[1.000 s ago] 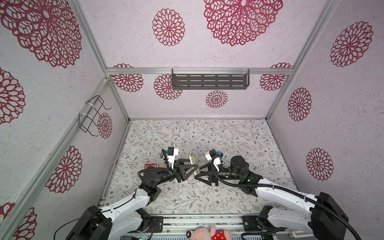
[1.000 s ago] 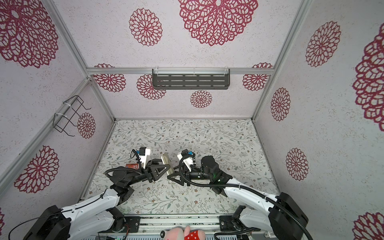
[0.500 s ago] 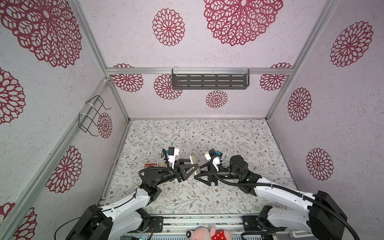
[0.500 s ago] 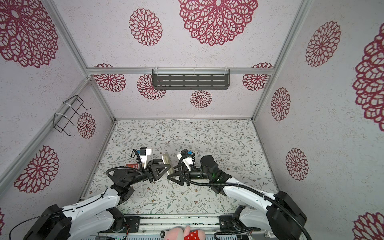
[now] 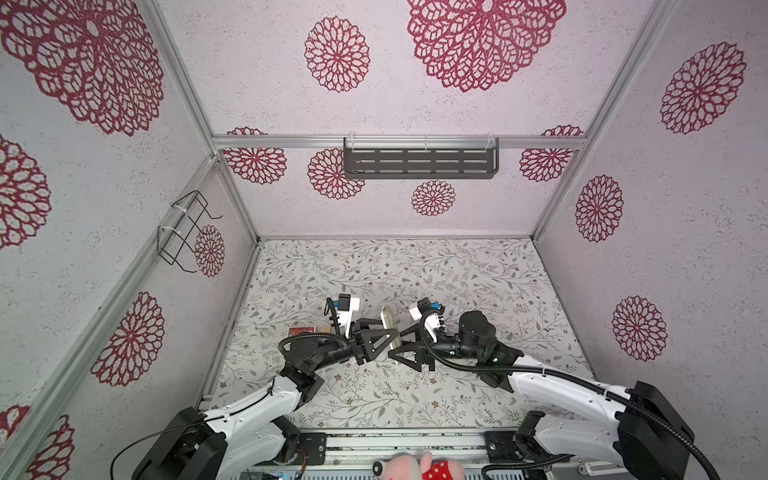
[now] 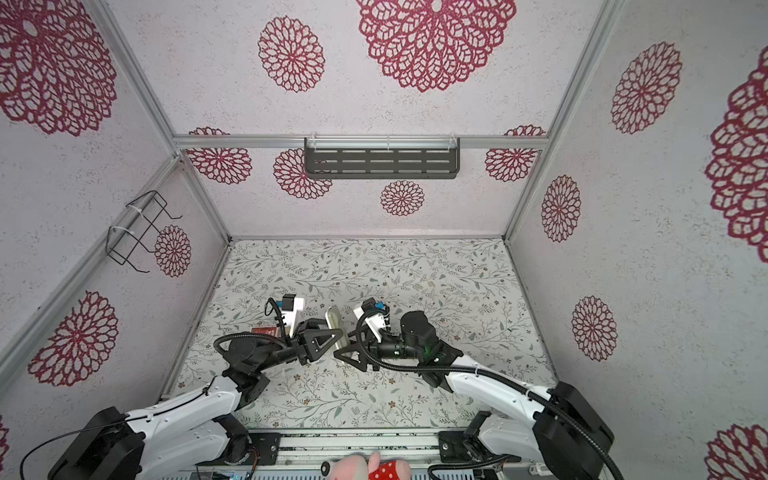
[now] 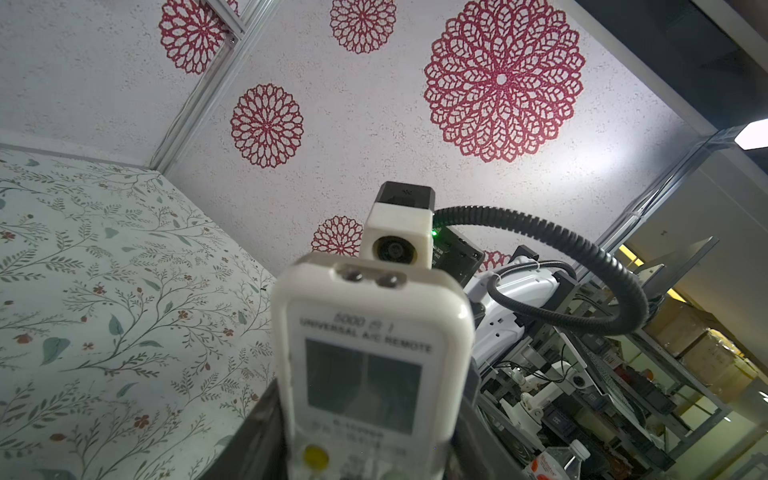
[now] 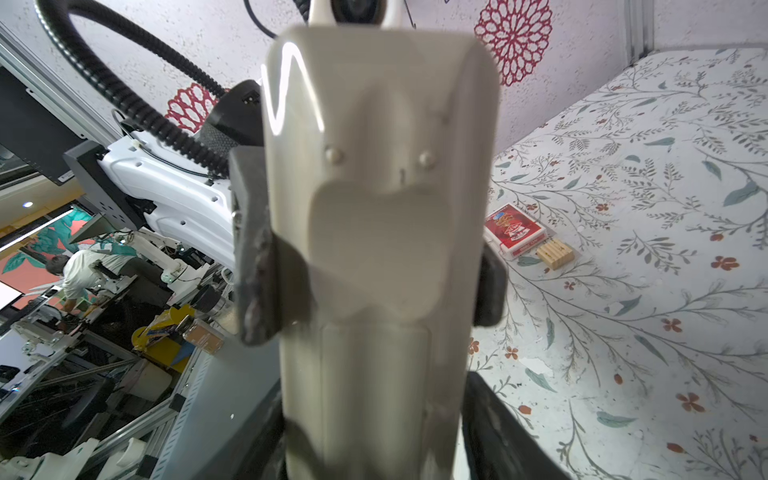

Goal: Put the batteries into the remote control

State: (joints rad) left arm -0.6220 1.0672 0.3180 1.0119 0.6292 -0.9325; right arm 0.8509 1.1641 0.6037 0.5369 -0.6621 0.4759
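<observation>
The left hand is clamped on the slim white rectangular remote control, upright between it and the right hand, whose hold cannot be told, so the remote could pivot or slip if that single pinch bears it alone.

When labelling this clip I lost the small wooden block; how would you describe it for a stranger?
On the left half of the floral tabletop lies a red printed card box. The wooden block sits beside it: smaller, pale tan, unprinted, with grooves across its top.
</observation>
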